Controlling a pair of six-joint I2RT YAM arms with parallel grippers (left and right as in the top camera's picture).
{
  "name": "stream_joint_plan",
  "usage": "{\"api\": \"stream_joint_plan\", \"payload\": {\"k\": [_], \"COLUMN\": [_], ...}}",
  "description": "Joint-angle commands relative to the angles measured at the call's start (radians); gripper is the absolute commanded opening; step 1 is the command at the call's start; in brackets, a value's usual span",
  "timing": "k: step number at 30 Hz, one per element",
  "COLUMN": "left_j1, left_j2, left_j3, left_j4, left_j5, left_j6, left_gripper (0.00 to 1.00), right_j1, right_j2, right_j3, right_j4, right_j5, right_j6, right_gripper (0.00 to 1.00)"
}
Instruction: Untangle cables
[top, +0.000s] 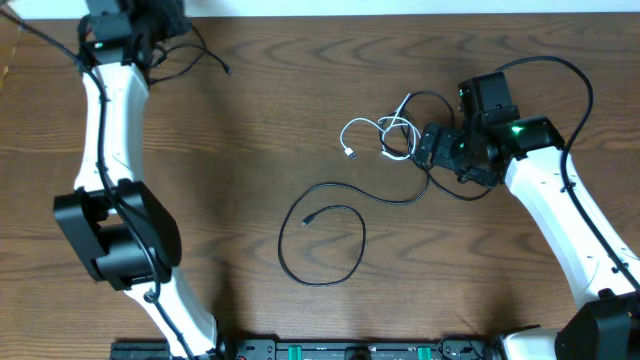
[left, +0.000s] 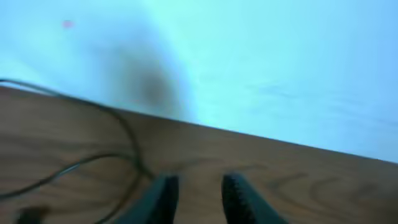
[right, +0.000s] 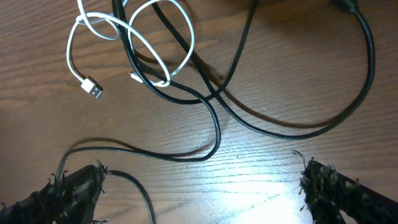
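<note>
A short white cable lies looped right of centre, crossed by a black cable whose long loop runs toward the table's front. My right gripper hovers just right of that tangle. In the right wrist view the right gripper is wide open over bare wood, with the white cable and the black strands beyond its fingertips. Another black cable lies at the far left edge beside my left gripper. The left gripper has its jaws slightly apart with nothing between them, and the black cable curves to their left.
The far table edge runs close ahead of the left fingers, with a pale surface beyond it. Thick black arm cords arc around the right arm. A rail with green fittings lines the front edge.
</note>
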Motion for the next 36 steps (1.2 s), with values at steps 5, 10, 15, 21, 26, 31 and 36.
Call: {"api": "stream_joint_plan", "payload": {"k": [5, 10, 15, 21, 26, 31, 36], "left_j1": [-0.042, -0.042, -0.045, -0.043, -0.043, -0.057, -0.092], "left_j2": [0.137, 0.249, 0.300, 0.310, 0.310, 0.239, 0.045], "left_j3": [-0.021, -0.021, -0.021, -0.021, -0.021, -0.021, -0.021], "left_j4": [-0.074, -0.095, -0.066, -0.003, 0.026, -0.044, -0.209], "left_j5": [-0.217, -0.216, -0.214, -0.217, -0.216, -0.163, 0.034], "left_j6": [0.008, 0.007, 0.008, 0.024, 0.097, 0.098, 0.095], "left_gripper": [0.32, 0.33, 0.51, 0.51, 0.50, 0.50, 0.56], "right_j1": [0.006, 0.006, 0.006, 0.006, 0.006, 0.006, 0.006], "right_j2": [0.006, 0.006, 0.006, 0.006, 0.006, 0.006, 0.006], "right_j3": [-0.003, -0.003, -0.003, -0.003, -0.003, -0.003, -0.003], "right_j4": [-0.006, 0.003, 0.013, 0.022, 0.017, 0.007, 0.009], "right_j5": [0.001, 0.001, 0.001, 0.001, 0.001, 0.002, 0.001], "right_j6": [-0.002, -0.002, -0.002, -0.002, -0.002, -0.002, -0.002], "right_gripper": [0.99, 0.99, 0.99, 0.99, 0.99, 0.99, 0.99]}}
